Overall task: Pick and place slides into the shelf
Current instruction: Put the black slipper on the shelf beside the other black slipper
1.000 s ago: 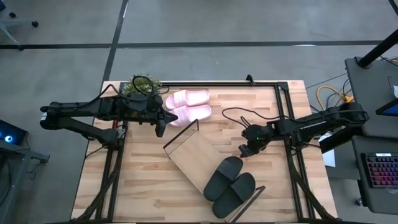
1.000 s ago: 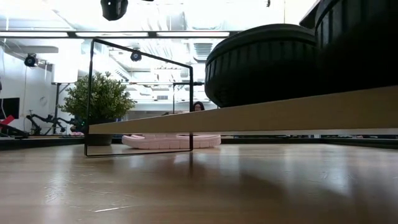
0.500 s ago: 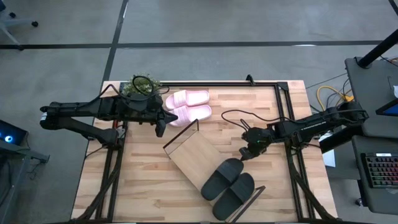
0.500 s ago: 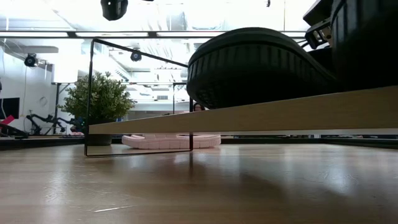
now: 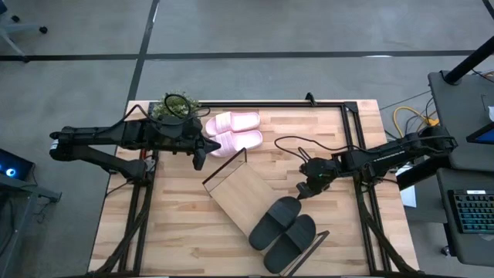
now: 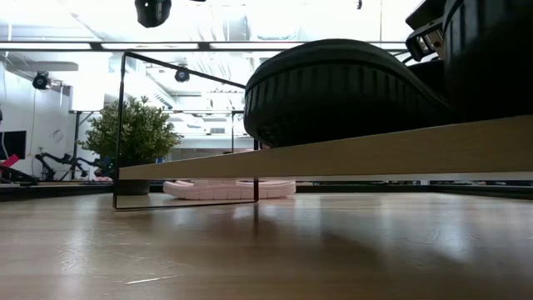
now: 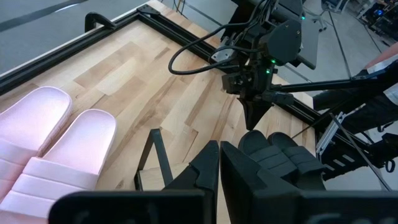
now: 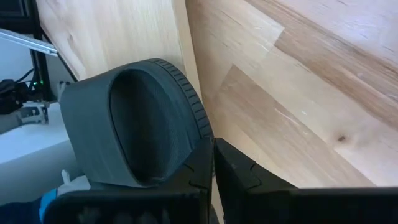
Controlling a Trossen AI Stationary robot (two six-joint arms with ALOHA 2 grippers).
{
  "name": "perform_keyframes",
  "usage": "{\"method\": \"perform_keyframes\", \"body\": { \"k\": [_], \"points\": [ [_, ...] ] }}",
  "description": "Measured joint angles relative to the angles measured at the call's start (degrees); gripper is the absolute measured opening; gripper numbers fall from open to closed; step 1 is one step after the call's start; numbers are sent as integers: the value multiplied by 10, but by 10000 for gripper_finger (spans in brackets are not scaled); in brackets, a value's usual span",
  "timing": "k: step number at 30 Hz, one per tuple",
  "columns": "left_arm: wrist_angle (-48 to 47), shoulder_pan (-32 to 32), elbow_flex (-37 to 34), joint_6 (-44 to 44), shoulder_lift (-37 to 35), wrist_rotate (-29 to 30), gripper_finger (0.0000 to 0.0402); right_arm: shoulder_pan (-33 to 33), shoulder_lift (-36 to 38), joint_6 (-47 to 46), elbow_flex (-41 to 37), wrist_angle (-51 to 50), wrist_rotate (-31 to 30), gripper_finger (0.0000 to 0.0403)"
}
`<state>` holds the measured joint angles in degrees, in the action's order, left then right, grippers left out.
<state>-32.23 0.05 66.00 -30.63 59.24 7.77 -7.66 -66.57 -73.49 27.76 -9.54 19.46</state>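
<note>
The black slides [image 5: 282, 229] already lay on the shelf [image 5: 255, 208]; the right gripper [image 5: 304, 191], fingers together, nudged one's toe end (a push, apparently). The pink slides [image 5: 234, 132] remained on the bench [image 5: 181, 224] beside the left gripper [image 5: 199, 161], fingers likewise together; grasping them would call for opening first.

Floor [image 5: 270, 31]: grey concrete fills the upper part of the high view, crossed by dark seam lines.
Tabletop [image 5: 185, 224]: light wooden planks edged by a black frame [image 5: 270, 103].
Plant [image 6: 140, 133]: a small leafy potted plant, left of centre in the low view, at the table's far edge.
Ceiling [image 6: 216, 33]: bright white strip lights across the top of the low view.
Desk [image 5: 463, 154]: dark, at the right edge of the high view, with a keyboard [image 5: 472, 216] at lower right.
Cables [image 5: 409, 117]: yellow loops beside the desk.
</note>
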Motion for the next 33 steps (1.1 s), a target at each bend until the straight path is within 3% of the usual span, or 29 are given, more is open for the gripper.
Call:
{"method": "perform_keyframes", "body": {
  "k": [33],
  "points": [
    [0,0,0,10,0,0,0,0,-21,5,0,23,30,8]
  ]
}}
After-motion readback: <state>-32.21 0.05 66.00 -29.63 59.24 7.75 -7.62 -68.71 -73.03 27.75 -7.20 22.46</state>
